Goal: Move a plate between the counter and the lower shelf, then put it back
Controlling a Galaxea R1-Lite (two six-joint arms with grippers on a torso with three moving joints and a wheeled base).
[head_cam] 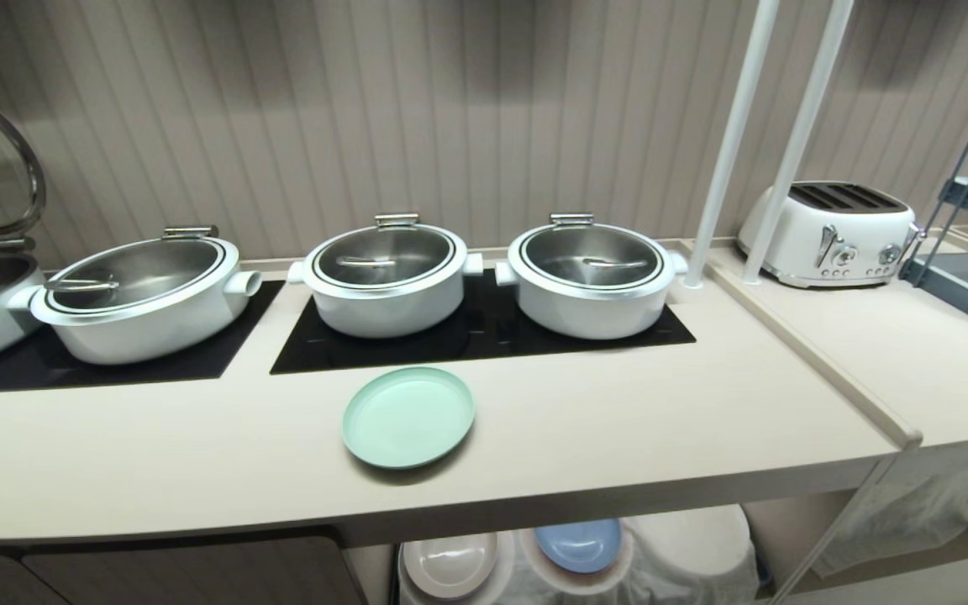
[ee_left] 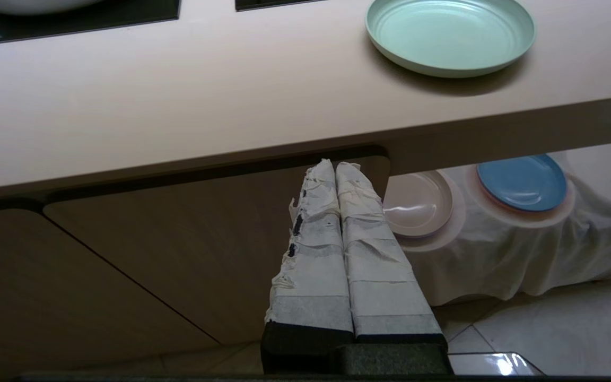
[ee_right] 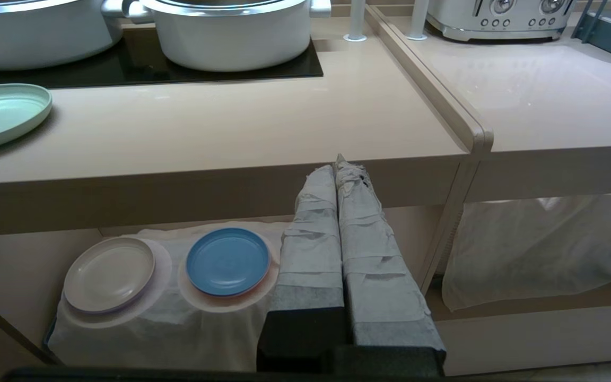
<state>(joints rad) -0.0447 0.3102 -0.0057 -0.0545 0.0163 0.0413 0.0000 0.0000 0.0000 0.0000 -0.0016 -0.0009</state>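
The left gripper point(ee_left: 335, 168) hangs low in front of a brown cabinet door point(ee_left: 141, 254), below the counter's point(ee_left: 178, 106) front edge, its cloth-wrapped fingers pressed together on nothing. The plate point(ee_left: 450, 34) lies above and beyond it, off toward the open shelf side, flat on the counter just short of the black cooktop panel point(head_cam: 484, 332); it looks set where either arm could reach its rim. It is round, matte mint green, with a low raised rim and an empty face. In the lower shelf point(ee_right: 29, 265), a cream plate point(ee_right: 109, 273) and a blue plate point(ee_right: 228, 261) cap cloth-draped stacks. The right gripper point(ee_right: 337, 172) hangs just beside the blue plate, below the counter edge, its fingers likewise pressed together and empty.
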